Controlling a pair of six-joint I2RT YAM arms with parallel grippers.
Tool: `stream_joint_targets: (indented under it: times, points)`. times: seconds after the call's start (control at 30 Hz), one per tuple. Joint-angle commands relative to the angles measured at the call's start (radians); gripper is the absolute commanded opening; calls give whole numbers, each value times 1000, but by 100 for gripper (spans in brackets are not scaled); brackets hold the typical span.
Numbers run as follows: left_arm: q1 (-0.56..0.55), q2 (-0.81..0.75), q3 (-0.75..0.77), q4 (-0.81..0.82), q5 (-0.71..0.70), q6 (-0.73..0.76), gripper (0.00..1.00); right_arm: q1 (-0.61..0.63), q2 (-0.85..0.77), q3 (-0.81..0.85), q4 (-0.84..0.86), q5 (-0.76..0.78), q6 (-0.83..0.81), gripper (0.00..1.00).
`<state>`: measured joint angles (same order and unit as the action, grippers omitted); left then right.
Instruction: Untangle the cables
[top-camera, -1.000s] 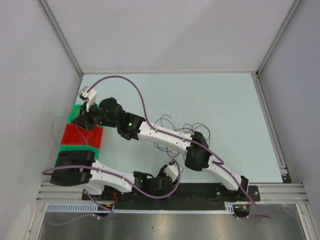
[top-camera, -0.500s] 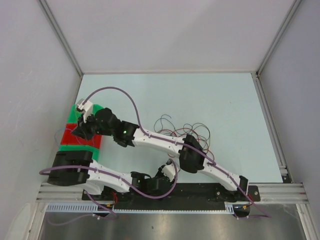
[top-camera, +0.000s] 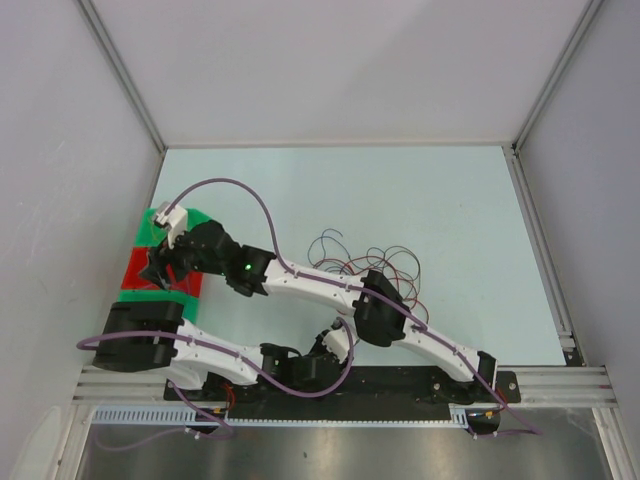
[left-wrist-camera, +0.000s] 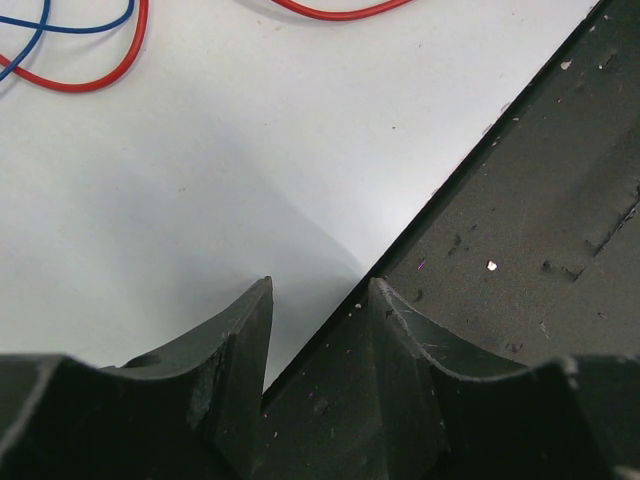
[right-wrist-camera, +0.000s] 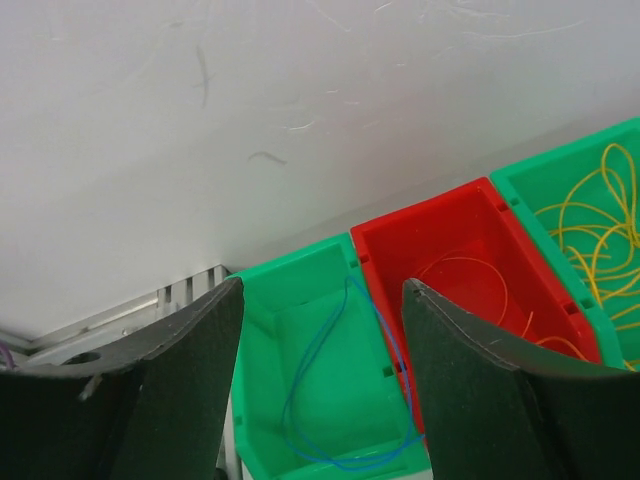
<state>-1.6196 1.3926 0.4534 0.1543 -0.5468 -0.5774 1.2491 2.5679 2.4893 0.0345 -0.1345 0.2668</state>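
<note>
A loose tangle of thin red, maroon and blue cables (top-camera: 372, 258) lies on the table behind the right arm. My right gripper (top-camera: 158, 268) hangs open and empty over the bins at the left; its wrist view (right-wrist-camera: 318, 290) shows a blue cable (right-wrist-camera: 310, 355) lying in a green bin (right-wrist-camera: 300, 275), partly over its rim. An orange cable (right-wrist-camera: 470, 262) lies in the red bin (right-wrist-camera: 450, 225) and several yellow cables (right-wrist-camera: 590, 230) in another green bin (right-wrist-camera: 545, 165). My left gripper (top-camera: 337, 333) is open and empty (left-wrist-camera: 318, 285), low at the table's near edge, with red cable (left-wrist-camera: 100, 85) and blue cable (left-wrist-camera: 60, 28) ahead of it.
The row of bins (top-camera: 150, 295) stands against the left wall. A black base mat (left-wrist-camera: 540, 200) runs along the near edge under the left fingers. Side walls and a metal rail (top-camera: 550, 270) close in the table.
My right gripper has moved left and nearer over the bins. The blue cable loop that showed beside the bins in the top view no longer shows there. The left arm barely moved.
</note>
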Motion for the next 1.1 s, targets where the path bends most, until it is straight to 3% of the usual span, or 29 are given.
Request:
stream_joint_targets:
  times: [0.0,0.27,0.47,0.63,0.8,0.97,1.07]
  points:
    - [-8,-23,10,16,-22,-19,48,3,-73,10,19,42,-54,69]
    - [-6,-101,68,-84,-5,13,52,-11,-291,-153,-28,120,-152,73]
    - [-2,-159,145,-194,1,53,55,-97,-524,-303,-165,352,-184,73]
    - [24,-159,255,-294,7,74,56,-259,-684,-400,-332,467,-134,73]
    - [136,-164,317,-326,76,93,57,-465,-863,-565,-511,501,-20,74]
    - [297,-132,367,-334,185,109,56,-675,-1047,-801,-545,541,21,74]
    - [366,-64,447,-358,220,126,57,-788,-1167,-953,-538,482,90,75]
